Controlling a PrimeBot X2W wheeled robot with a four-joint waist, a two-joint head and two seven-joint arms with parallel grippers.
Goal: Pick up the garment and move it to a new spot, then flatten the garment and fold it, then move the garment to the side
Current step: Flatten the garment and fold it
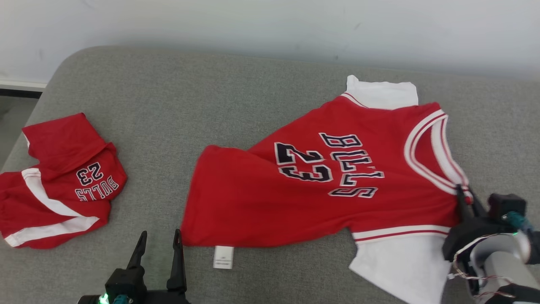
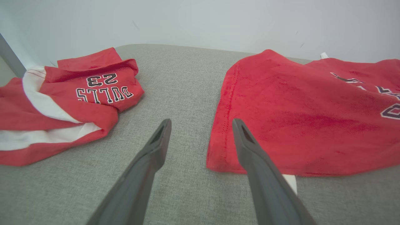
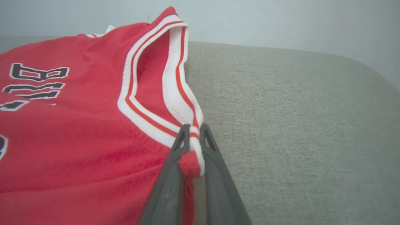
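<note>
Right tool (image 3: 193,131) pinches jersey (image 1: 320,190) ribbed collar; left tool (image 1: 158,242) spread wide over woven grey cushion (image 1: 168,105).

Bright, even, soft light with faint shadows; wrist views blur close up.

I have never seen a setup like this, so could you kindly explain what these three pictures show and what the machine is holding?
It is a two-armed robot working over a grey padded surface. The wide picture comes from a camera on its head; the other two come from cameras on its wrists, looking along each gripper's dark fingers. A red Bulls jersey lies spread out, with matching red shorts crumpled to its left. The right gripper has pinched the jersey's white-trimmed neckline. The left gripper is open, holding nothing, near the jersey's hem corner.
</note>
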